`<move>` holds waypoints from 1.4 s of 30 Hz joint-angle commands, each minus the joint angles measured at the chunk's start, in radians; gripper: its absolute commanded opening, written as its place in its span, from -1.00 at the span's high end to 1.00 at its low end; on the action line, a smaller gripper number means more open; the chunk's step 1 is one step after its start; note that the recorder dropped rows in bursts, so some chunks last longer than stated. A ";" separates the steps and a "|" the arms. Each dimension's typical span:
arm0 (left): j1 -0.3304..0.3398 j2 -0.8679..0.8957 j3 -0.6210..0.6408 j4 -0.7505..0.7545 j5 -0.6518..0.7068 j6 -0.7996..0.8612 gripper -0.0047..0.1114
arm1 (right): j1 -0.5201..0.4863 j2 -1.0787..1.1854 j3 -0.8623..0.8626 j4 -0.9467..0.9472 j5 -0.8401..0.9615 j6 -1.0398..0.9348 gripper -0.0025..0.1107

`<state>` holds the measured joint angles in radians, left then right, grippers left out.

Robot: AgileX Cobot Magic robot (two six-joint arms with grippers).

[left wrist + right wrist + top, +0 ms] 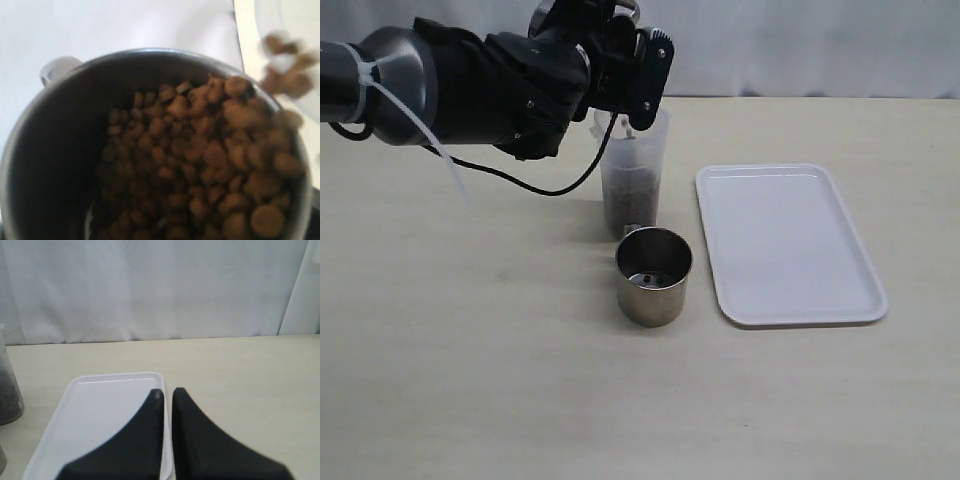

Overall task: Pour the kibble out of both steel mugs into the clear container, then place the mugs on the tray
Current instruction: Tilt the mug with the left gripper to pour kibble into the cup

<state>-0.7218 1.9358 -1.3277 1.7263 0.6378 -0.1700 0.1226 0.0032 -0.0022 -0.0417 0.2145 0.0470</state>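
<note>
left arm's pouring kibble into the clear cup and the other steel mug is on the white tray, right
No: the exterior view shows the other shiny steel mug on the beige table beside the flat white plastic tray, not on it. Rest holds.

The left arm (450, 85) reached in high, its left gripper (642, 72) tipped over, clutching a steel mug (50, 150). The right gripper (167, 396) sat pinched closed.

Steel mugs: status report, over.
Left gripper shut on tilted shiny steel mug, brown kibble pellets pouring into tall clear plastic container. Right gripper shut. Other steel mug nearly empty. Nothing in the way.
</note>
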 commanded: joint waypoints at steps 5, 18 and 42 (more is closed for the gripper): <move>-0.001 -0.008 -0.012 0.018 -0.028 0.046 0.92 | -0.005 -0.003 0.002 0.006 -0.003 -0.007 0.88; -0.001 -0.008 -0.051 0.018 -0.028 0.124 0.92 | -0.005 -0.003 0.002 0.006 -0.003 -0.007 0.88; -0.001 -0.008 -0.051 0.018 -0.020 0.281 0.92 | -0.005 -0.003 0.002 0.006 -0.003 -0.007 0.88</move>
<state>-0.7218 1.9358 -1.3673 1.7263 0.5995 0.0924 0.1226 0.0032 -0.0022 -0.0417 0.2145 0.0470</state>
